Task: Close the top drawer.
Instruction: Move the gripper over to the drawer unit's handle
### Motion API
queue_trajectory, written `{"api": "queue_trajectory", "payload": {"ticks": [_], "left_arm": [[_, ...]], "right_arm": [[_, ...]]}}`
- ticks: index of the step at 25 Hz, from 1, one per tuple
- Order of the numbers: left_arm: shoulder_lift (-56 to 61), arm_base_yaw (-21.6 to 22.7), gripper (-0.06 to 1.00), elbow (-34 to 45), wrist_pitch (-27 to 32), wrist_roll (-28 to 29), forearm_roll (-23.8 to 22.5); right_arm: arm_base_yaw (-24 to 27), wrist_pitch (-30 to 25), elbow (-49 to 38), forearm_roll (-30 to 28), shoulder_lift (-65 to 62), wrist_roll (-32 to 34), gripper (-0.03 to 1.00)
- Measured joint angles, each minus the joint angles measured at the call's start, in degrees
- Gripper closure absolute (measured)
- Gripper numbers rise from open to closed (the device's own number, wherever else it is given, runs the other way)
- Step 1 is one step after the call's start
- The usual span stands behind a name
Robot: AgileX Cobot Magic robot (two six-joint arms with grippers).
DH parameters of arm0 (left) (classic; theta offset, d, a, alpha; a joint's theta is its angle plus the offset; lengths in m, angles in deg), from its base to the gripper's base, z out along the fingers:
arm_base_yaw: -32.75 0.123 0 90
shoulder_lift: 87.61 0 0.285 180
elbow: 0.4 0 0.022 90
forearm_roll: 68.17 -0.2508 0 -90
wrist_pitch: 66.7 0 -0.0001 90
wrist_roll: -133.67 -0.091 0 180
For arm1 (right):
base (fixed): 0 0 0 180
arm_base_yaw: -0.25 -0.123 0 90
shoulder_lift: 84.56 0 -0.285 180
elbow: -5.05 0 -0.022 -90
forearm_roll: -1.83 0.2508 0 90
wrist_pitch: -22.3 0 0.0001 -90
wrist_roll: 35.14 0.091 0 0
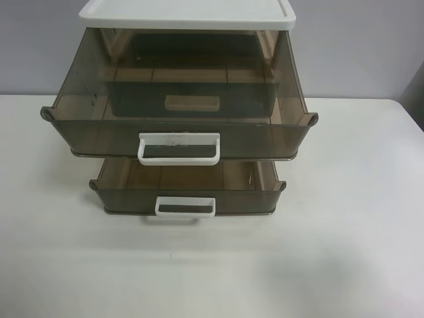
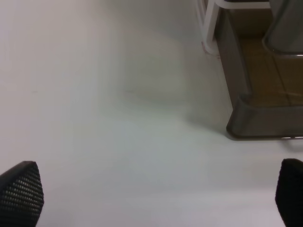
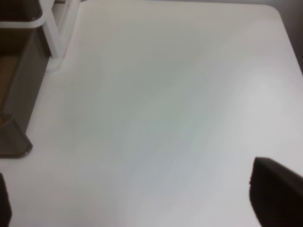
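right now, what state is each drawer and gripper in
top drawer: pulled out, open
lower drawer: pulled out, open
left gripper: open wide, holding nothing
right gripper: open wide, holding nothing

We see the top drawer (image 1: 86, 136) in smoky translucent brown, its handle (image 1: 178, 138) white with small dark scuffs; the drawer below it (image 1: 126, 201) matches, the lid (image 1: 185, 16) above and the table (image 1: 344, 232) underneath are white
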Motion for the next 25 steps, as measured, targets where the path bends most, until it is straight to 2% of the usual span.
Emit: {"api": "queue_trajectory", "payload": {"ticks": [11, 15, 21, 25], "left_arm": [[0.0, 0.0, -0.05, 0.0, 0.0, 0.0, 0.0], [0.0, 0.0, -0.05, 0.0, 0.0, 0.0, 0.0], [0.0, 0.0, -0.05, 0.0, 0.0, 0.0, 0.0], [0.0, 0.0, -0.05, 0.0, 0.0, 0.0, 0.0]], "right_arm": [[0.0, 0.0, 0.0, 0.0, 0.0, 0.0, -0.03], [0.0, -0.1, 0.3, 1.4, 0.7, -2.1, -0.03], [-0.9, 0.0, 11.8, 7.3, 17.2, -10.1, -0.03], [-7.9, 1.7, 21.3, 9.4, 30.4, -13.8, -0.03]]}}
